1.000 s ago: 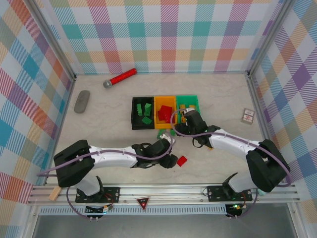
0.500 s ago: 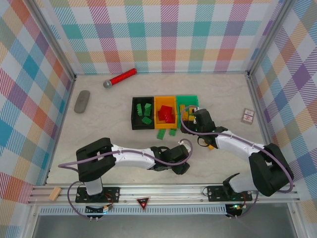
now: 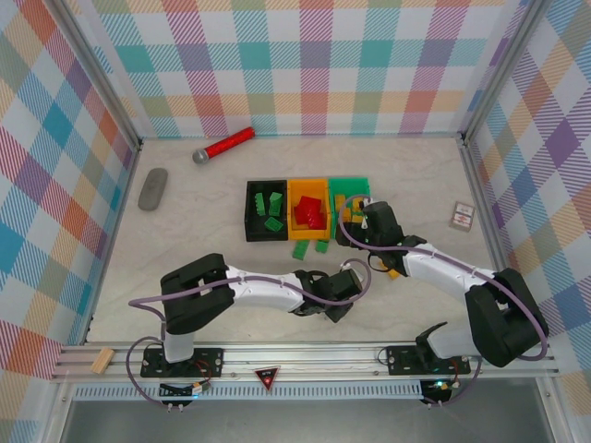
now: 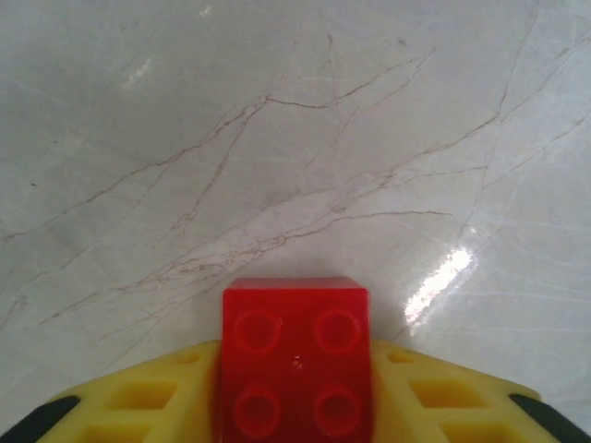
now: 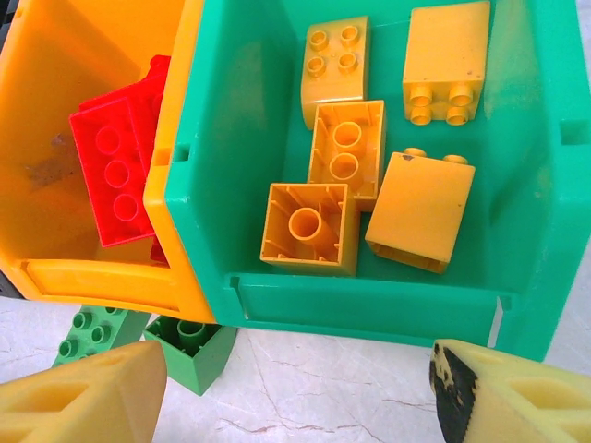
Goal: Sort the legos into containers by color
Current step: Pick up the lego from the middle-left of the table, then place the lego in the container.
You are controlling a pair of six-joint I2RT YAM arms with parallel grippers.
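Left wrist view: a red brick [image 4: 295, 355], studs up, sits squarely between the two yellow left fingers [image 4: 138, 397], which are still closing on it. Pale marbled desk [image 4: 277, 138] lies beyond, and I cannot tell whether the brick is off it yet. The step in hand looks like the pickup of this red brick. The next move probably calls for lifting it and carrying it away from the robot to the orange bin [image 3: 307, 182], the middle one of three, then releasing above it. In the top view the left arm reaches across the near desk, well short of the bins. From the right wrist, the right fingers [image 5: 83, 397] stand wide apart with nothing between them, just over the near wall of the green bin [image 5: 369, 318], which holds yellow bricks [image 5: 309, 229]. Red bricks [image 5: 115, 180] lie in the orange bin beside it. Two green bricks [image 5: 189, 346] rest on the desk just in front of the bins, not yet in the black bin [image 3: 251, 214].
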